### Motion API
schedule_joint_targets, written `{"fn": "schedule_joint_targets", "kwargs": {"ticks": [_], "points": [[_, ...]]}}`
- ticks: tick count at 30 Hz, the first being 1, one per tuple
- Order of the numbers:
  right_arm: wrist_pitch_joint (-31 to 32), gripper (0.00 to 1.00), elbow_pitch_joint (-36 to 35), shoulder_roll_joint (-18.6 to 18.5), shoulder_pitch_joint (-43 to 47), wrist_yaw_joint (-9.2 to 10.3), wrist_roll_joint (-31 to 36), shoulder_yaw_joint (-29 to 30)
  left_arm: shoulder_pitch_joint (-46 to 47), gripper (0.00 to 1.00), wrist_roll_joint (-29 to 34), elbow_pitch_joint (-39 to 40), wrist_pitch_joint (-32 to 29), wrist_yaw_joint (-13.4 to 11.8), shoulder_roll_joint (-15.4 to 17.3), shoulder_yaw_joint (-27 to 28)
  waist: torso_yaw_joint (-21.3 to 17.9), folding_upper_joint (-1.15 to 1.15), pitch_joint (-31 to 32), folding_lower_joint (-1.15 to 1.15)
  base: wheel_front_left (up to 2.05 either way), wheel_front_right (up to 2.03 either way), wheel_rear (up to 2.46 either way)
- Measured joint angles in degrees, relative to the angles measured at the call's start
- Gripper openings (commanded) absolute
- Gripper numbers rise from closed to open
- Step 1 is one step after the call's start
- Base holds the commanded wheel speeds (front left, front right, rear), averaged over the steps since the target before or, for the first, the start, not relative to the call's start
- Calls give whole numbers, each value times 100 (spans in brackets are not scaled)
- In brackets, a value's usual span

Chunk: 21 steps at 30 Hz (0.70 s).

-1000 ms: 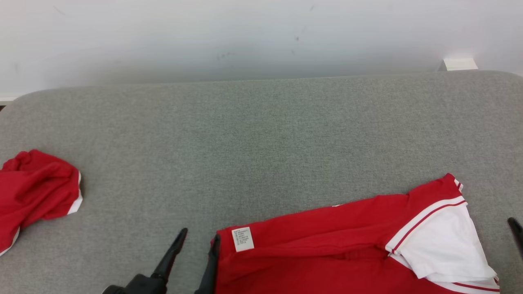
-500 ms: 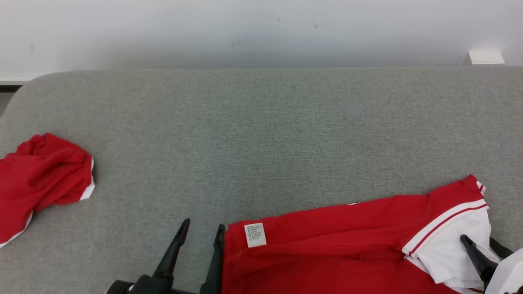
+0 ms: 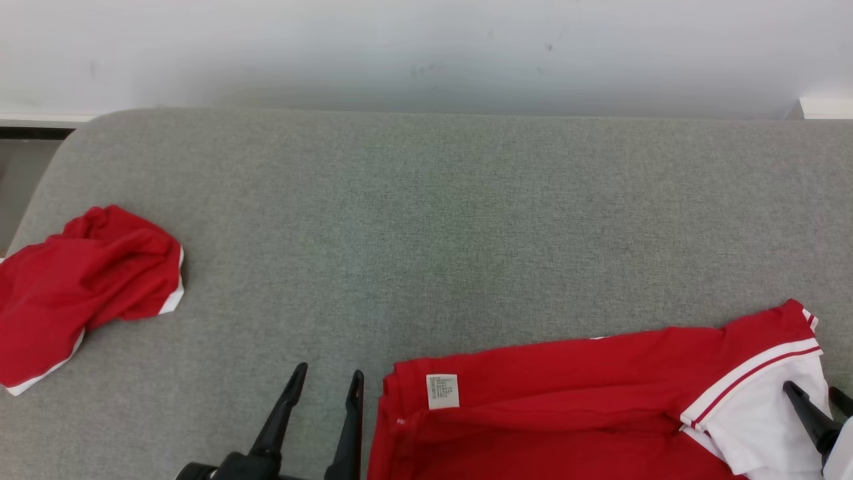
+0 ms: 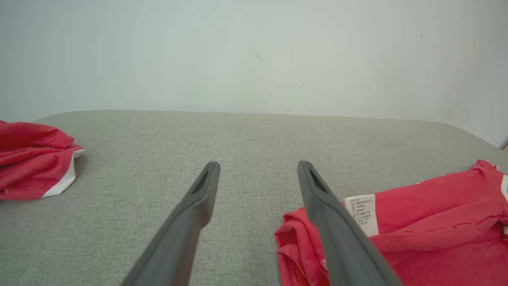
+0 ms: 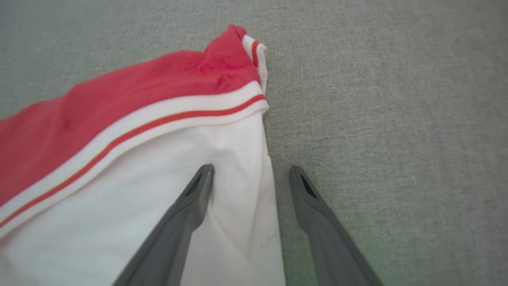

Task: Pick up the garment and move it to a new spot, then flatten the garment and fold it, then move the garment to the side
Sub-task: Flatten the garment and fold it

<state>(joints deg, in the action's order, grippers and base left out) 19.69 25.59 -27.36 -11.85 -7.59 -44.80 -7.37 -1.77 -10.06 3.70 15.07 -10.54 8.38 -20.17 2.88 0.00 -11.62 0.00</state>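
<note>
Our left gripper (image 3: 330, 373) stands with its two fingers spread apart and nothing between them. They hover low over the grey padded surface (image 3: 426, 220). In our left wrist view the right-hand finger crosses in front of the garment's bunched red corner, just beside it; we cannot tell whether it touches the cloth.

Our right gripper (image 5: 252, 169) is spread as well and pinches nothing. Its fingers straddle the garment's outer white edge: one finger is over the white cloth, the other over bare grey surface, and the edge runs up between them. Whether either tip presses down we cannot tell.

The garment (image 3: 566, 400) lies at the near right of the surface, between our two grippers. It is red along most of its length. Its right end has a white panel bordered by a white ribbed band with a thin red stripe. A small white label (image 3: 442, 391) sits near its left corner, close to our left gripper.

Well apart, at the far left of the surface, lies a second red garment (image 3: 86, 280), crumpled, with white trim. A pale wall (image 3: 426, 47) rises behind the surface.

We count two grippers, four fingers, two red garments and one label.
</note>
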Motion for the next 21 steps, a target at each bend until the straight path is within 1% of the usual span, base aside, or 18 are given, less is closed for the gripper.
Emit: {"fn": "schedule_joint_targets", "kwargs": {"ticks": [4, 6, 7, 8, 9, 12, 15, 21], "points": [[147, 100, 15, -30, -69, 33, -298, -247, -7, 100, 87, -60, 0, 92, -62, 127, 24, 0, -9, 0, 0, 0, 0], [149, 100, 19, 29, -79, 38, -553, -330, -7, 100, 154, -101, 0, 143, -97, 174, 30, 0, 6, 0, 0, 0, 0], [140, 47, -9, 51, -89, 47, -636, -390, -8, 100, 159, -123, 0, 163, -114, 196, 35, 0, 17, 0, 0, 0, 0], [89, 20, -12, 71, -91, 48, -739, -417, -9, 100, 183, -144, 0, 194, -135, 219, 38, 0, 30, 0, 0, 0, 0], [36, 0, -12, 113, -91, 47, -858, -433, -13, 100, 200, -168, 0, 203, -154, 247, 40, 0, 45, 0, 0, 0, 0], [-207, 0, 2, 229, -80, 29, -1089, -464, -63, 100, 230, -270, 0, 259, -199, 301, 44, 0, 124, 0, 0, 0, 0], [-269, 0, 10, 168, -22, 18, -1317, -428, -109, 100, 243, -332, 0, 304, -230, 370, 29, 0, 209, 0, 0, 0, 0], [-413, 0, 44, -302, 88, 10, -1650, -44, -219, 100, 283, -422, 0, 386, -323, 487, -53, 0, 387, 0, 0, 0, 0]]}}
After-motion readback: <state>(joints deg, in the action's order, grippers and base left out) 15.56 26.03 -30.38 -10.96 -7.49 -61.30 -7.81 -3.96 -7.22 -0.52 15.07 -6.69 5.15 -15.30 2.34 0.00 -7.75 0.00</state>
